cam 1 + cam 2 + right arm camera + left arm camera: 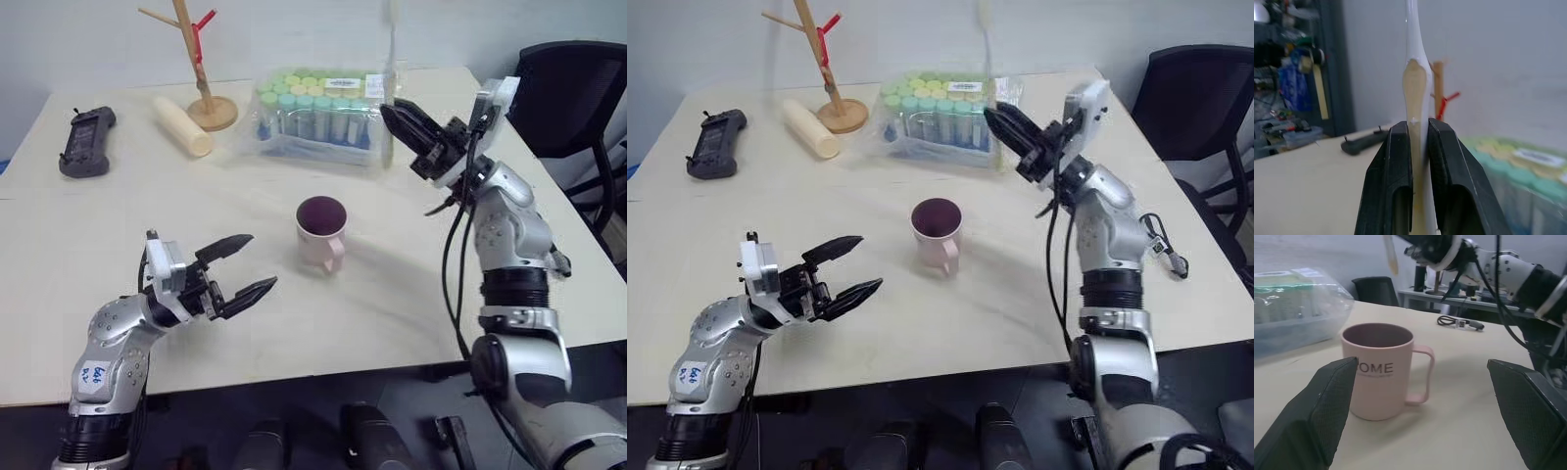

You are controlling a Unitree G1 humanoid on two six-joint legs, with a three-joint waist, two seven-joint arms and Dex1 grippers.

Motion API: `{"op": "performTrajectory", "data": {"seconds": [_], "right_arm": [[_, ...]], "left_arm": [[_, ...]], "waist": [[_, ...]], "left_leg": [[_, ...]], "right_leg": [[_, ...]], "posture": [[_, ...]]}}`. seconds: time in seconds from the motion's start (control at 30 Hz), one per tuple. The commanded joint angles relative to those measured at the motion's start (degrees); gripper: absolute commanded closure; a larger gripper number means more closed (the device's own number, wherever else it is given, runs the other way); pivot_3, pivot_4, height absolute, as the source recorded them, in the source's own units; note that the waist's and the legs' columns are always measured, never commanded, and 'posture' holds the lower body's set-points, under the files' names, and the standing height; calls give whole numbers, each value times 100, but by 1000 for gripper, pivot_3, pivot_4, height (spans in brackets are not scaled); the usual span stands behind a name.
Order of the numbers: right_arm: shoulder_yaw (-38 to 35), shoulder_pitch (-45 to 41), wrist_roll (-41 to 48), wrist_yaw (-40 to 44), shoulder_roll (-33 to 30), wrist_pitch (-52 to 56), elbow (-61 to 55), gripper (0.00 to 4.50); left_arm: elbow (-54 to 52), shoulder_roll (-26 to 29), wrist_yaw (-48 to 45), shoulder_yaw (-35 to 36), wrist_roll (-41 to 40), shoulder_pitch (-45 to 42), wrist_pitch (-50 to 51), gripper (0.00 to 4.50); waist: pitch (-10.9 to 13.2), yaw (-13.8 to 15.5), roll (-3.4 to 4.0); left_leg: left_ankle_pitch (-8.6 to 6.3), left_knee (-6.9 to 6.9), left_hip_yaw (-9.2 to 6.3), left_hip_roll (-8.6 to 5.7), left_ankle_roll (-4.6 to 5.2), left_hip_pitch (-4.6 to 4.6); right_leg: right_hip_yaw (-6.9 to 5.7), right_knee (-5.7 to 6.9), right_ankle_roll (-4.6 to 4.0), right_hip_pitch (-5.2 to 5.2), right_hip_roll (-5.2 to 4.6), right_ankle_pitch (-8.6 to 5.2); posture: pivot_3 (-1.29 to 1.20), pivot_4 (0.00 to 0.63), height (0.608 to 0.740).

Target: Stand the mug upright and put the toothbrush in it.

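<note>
Nearest, we find the left gripper (pixel 238 266) low over the table (pixel 118 323), jaws spread wide and empty. Beyond it the mug (pixel 321 233) stands upright mid-table, handle toward us. Farther back, raised above the table, the right gripper (pixel 390 116) is clamped on the toothbrush (pixel 1415 88), which points upward.

Even soft light, faint shadows, bg slightly blurred.

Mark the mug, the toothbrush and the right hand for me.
mug (pixel 320 243): left eye view, on its outer side wall.
toothbrush (pixel 1416 83): right wrist view, on the handle above the fingers.
right hand (pixel 997 121): right eye view, between its fingertips.
</note>
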Motion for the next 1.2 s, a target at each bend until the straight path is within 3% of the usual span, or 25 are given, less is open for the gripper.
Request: {"op": "performTrajectory", "data": {"seconds": [0.03,0.33,0.73,0.8,1.0,1.2], "right_arm": [[166,266,12,-64,465,-553,-261,4369],[715,833,-662,220,1138,-2260,806,4369],[656,869,-573,457,877,-2354,768,627],[615,988,-441,705,449,-2024,399,23],[370,1654,-39,1565,-1216,-1019,-653,23],[311,2743,-336,2653,-2438,-1598,-625,23]], "left_arm": [[-20,-16,143,65,98,-111,-96,0],[-133,-75,277,34,188,36,-114,0],[-176,88,228,82,284,233,-137,0],[-91,198,216,142,411,280,-203,0],[330,823,-160,389,890,740,-642,0],[498,1274,-237,830,1308,1502,-1098,0]], "waist": [[0,33,0],[0,38,0],[0,32,2],[1,37,2],[1,92,2],[1,70,2]], "left_leg": [[0,3,0,-4,0,0],[1,4,0,-13,-1,4],[3,3,-1,-11,-4,6],[3,4,-1,-12,-4,5],[1,1,-10,-15,-1,4],[-1,-12,-5,-9,3,13]], "right_leg": [[-3,-1,0,0,-4,0],[-37,-1,-1,-2,-20,0],[-49,-2,-2,-5,-23,-1],[-49,-3,-2,-4,-24,-1],[-57,-25,-3,11,-29,-1],[-52,-27,-8,15,-26,-2]], "posture": [[0,150,740],[0,150,740],[0,150,740],[0,150,740],[0,150,740],[0,150,740]]}}
